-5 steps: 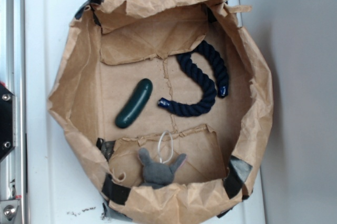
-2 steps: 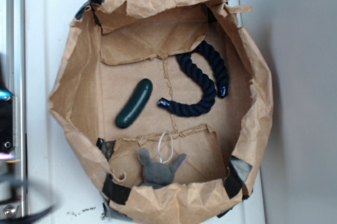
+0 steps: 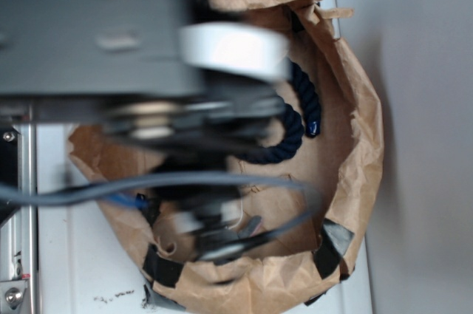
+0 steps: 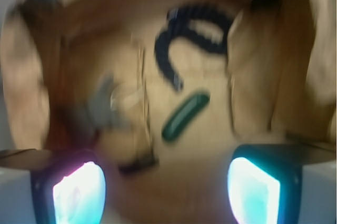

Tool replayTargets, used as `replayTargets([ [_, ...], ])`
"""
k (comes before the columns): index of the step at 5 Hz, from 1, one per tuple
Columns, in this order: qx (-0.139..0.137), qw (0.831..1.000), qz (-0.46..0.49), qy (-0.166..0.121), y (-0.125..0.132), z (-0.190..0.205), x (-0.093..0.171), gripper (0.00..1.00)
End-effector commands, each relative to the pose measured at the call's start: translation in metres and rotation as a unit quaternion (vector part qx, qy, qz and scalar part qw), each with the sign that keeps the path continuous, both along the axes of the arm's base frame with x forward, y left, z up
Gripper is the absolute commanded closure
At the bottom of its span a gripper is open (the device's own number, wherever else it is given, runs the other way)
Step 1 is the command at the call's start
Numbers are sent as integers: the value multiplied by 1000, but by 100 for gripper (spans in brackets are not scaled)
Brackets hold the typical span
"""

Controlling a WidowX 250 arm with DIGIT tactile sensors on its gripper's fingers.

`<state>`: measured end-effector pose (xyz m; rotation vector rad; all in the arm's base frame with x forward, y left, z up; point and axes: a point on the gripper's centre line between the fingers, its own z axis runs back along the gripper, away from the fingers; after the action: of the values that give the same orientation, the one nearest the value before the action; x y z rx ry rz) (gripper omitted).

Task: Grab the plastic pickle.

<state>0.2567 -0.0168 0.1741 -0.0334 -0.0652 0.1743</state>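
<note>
Pickle (image 4: 185, 116) apart, beyond spread tool (image 4: 167, 187) fingertips.

Dark green pickle (image 4: 184, 115), navy rope (image 4: 190, 34), a blurred, seemingly grey plush toy (image 4: 100, 109), brown paper lining (image 3: 355, 144).

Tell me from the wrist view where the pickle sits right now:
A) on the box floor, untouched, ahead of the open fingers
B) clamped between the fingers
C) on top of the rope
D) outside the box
A: the plastic pickle lies free on the brown floor, beyond the open gripper, apart from the navy rope.

Navy rope (image 3: 304, 100) — paper-lined box (image 3: 362, 144)
</note>
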Motion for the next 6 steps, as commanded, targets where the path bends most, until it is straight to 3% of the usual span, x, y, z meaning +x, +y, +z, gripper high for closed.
replayTargets([
  [1,1,1000,3,-25,2,13,6,0],
  [2,1,1000,3,-25,2,13,6,0],
  [3,-25,1000,-14,-13,18,-1,1,0],
  [5,-9,999,5,-33,50,-29,-23,0],
  [6,4,999,14,-39,54,-44,-28,0],
])
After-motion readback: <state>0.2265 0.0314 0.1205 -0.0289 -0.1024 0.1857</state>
